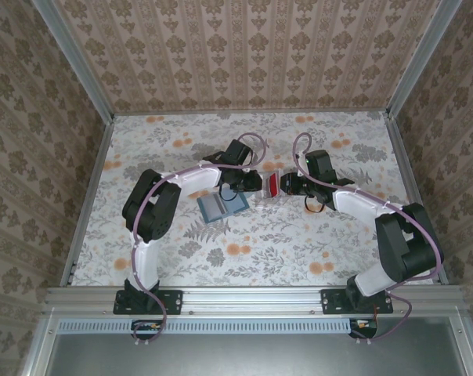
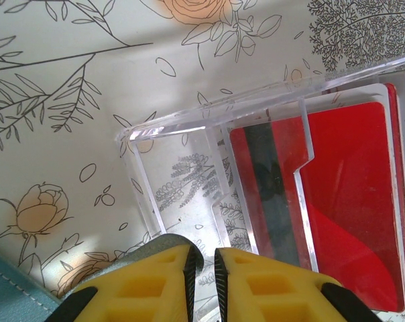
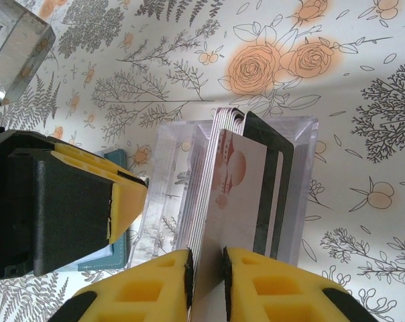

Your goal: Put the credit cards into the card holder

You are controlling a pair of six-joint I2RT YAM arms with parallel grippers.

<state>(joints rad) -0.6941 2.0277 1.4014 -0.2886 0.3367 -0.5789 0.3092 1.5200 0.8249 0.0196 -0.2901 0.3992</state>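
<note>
Tray [image 2: 209,119]: clear hard plastic, glossy, edges catch light. Red card [image 2: 350,201]: smooth shiny plastic w/ a matt dark stripe. Pale card [image 3: 233,191]: smooth printed plastic, slight sheen. Holder [image 2: 5,295]: teal, matt, stitched, leather-like. My pads [image 2: 145,285]: yellow, matt, rubbery-looking, moulded recesses. Table [image 2: 68,74]: smooth floral-print cover, low sheen. Rail [image 1: 252,294]: bare grey metal.

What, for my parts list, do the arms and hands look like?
Both arms, left and right, have white links, black joints and a looping lilac cable. The left hand and right hand are black with yellow fingers.
</note>
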